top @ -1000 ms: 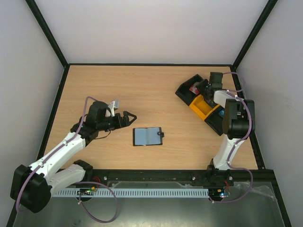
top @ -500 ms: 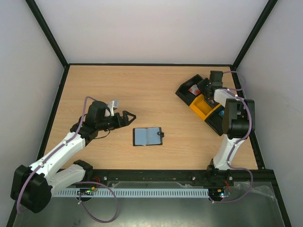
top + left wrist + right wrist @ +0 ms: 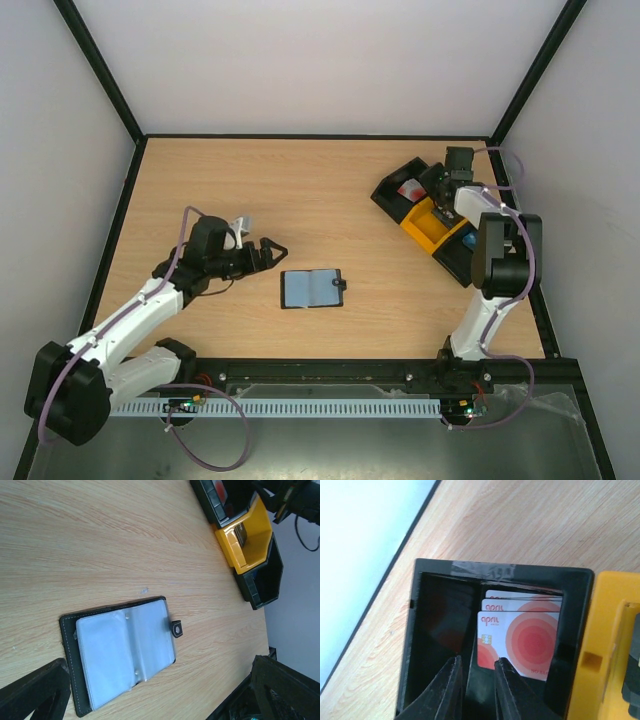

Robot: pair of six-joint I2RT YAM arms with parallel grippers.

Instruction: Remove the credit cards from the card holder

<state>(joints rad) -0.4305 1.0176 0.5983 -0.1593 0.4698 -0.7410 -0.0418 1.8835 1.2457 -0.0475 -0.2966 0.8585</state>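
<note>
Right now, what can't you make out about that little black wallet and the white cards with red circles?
Left wrist view: the flat black folding card holder has cloudy grey-blue sleeves that hide whether any cards are inside.
Right wrist view: the pale cards with red round marks overlap in the black plastic bin, so the count is hidden.
Top view: the yellow plastic bin shows its contents too small to tell.

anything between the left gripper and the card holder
Nothing visible. Only a stretch of the wooden table lies between the open left gripper and the card holder, which lies unfolded, sleeves up.
</note>
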